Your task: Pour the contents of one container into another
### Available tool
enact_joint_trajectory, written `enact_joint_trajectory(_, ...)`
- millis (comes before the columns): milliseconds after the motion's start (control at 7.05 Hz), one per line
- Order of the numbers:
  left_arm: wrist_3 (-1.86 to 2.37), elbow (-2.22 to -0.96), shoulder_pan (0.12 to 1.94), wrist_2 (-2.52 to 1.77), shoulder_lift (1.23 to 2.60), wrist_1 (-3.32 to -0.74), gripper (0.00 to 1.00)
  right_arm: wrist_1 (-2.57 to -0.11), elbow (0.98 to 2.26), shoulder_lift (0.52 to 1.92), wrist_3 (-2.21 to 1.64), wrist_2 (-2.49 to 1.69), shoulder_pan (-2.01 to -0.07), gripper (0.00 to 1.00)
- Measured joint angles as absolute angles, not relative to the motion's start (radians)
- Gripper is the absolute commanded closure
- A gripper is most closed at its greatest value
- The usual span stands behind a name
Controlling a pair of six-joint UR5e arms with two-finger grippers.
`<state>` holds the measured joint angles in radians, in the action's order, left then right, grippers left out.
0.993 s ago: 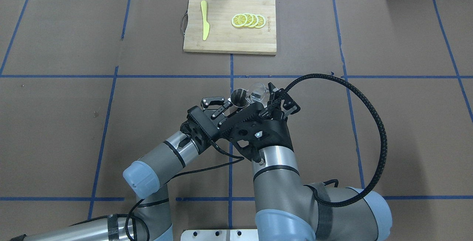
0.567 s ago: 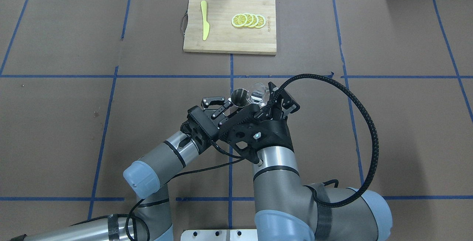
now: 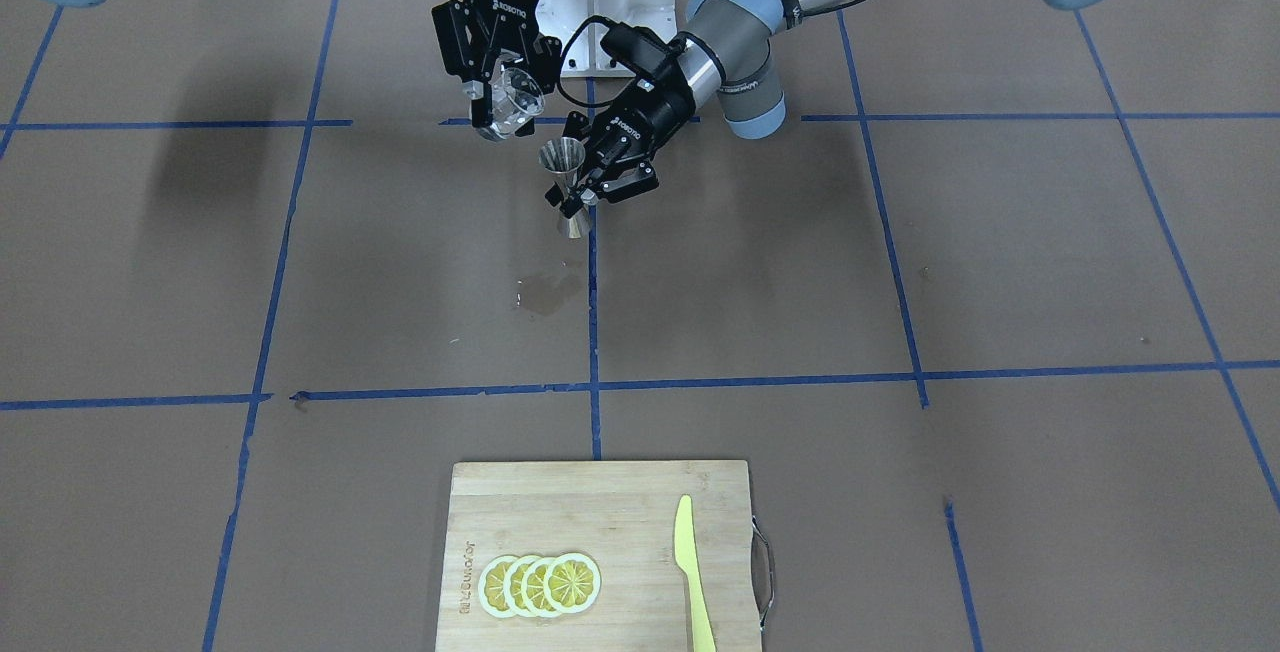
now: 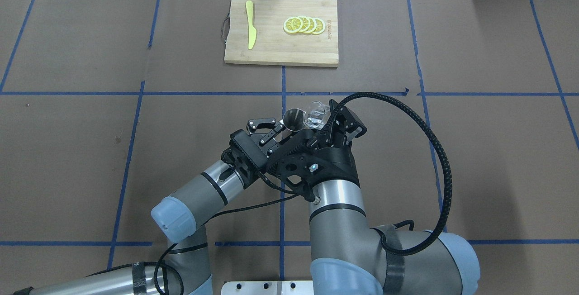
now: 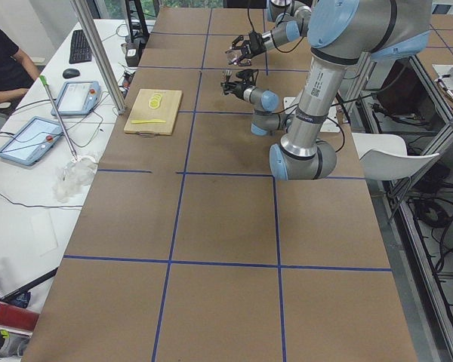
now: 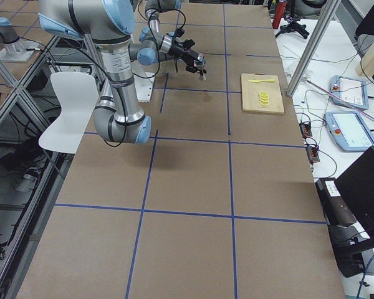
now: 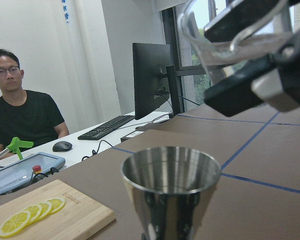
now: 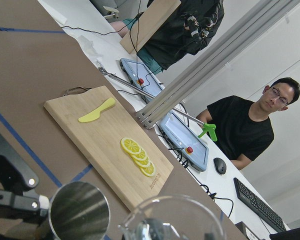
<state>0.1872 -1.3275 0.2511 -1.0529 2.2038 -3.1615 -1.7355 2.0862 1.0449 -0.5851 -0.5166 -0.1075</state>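
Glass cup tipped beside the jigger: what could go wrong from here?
1. The glass cup, tilted in the right gripper, sits beside the mouth of the jigger rather than squarely over it. A pour may miss the narrow opening. A dark patch shows on the table below.
2. The left gripper pinches the jigger only at its waist, and the two grippers are close. A bump could tip it.

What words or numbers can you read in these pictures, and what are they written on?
"ROBOTIQ": on the black body of the right gripper.
Print on the left gripper: too small to read.
Burnt-in mark on the cutting board: too small to read.
Blue wall sign, left wrist view: blurred and cut off.
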Motion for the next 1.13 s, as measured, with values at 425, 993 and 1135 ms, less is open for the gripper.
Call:
enact_joint_trajectory(425,0.187,-1.322,0.25,-1.065,2.212,-3.16,1.0,-1.737,2.087,1.045,-0.555,-0.505,-0.106,1.0)
enact_joint_trajectory(993,0.186,-1.319,0.247,-1.068,2.213,-3.16,1.0,-1.755,2.09,1.045,-0.525,-0.492,-0.106,1.0)
enact_joint_trajectory(1135,0.186,-1.319,0.247,-1.068,2.214,-3.16,1.0,-1.761,2.09,1.045,-0.521,-0.49,-0.106,1.0)
